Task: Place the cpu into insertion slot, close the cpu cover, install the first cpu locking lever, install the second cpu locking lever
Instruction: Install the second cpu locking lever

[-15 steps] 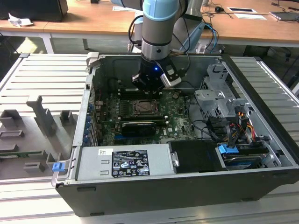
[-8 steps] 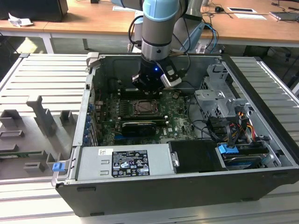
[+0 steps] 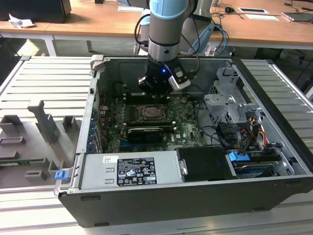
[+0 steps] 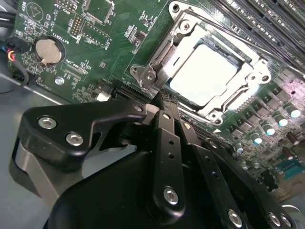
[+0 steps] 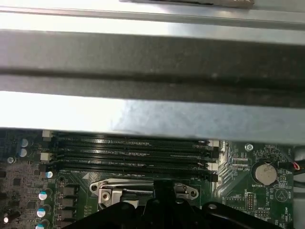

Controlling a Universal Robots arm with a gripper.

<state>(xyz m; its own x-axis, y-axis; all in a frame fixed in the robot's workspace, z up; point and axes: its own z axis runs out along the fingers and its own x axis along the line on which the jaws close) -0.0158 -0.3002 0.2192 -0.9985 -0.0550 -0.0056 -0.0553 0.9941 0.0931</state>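
In the second wrist view the cpu [image 4: 204,74], a flat square with a pale metal top, lies in the insertion slot. The silvery cpu cover [image 4: 253,61] lies down flat around it. My gripper [image 4: 162,99] is shut with nothing visible between its black fingers [image 4: 167,138]. Its tips sit at the corner of the socket frame, and I cannot tell whether they touch it. In the exterior view the gripper [image 3: 155,92] hangs just behind the socket [image 3: 150,113] on the green motherboard. The socket's edge [image 5: 143,187] also appears in the first wrist view.
The open computer case has a metal wall [image 5: 152,109] close behind the gripper, with memory slots [image 5: 133,152] beside the socket. A coin battery [image 4: 49,51] sits on the board. A drive cage [image 3: 230,105] with cables stands at the exterior view's right, and the power supply [image 3: 132,171] is in front.
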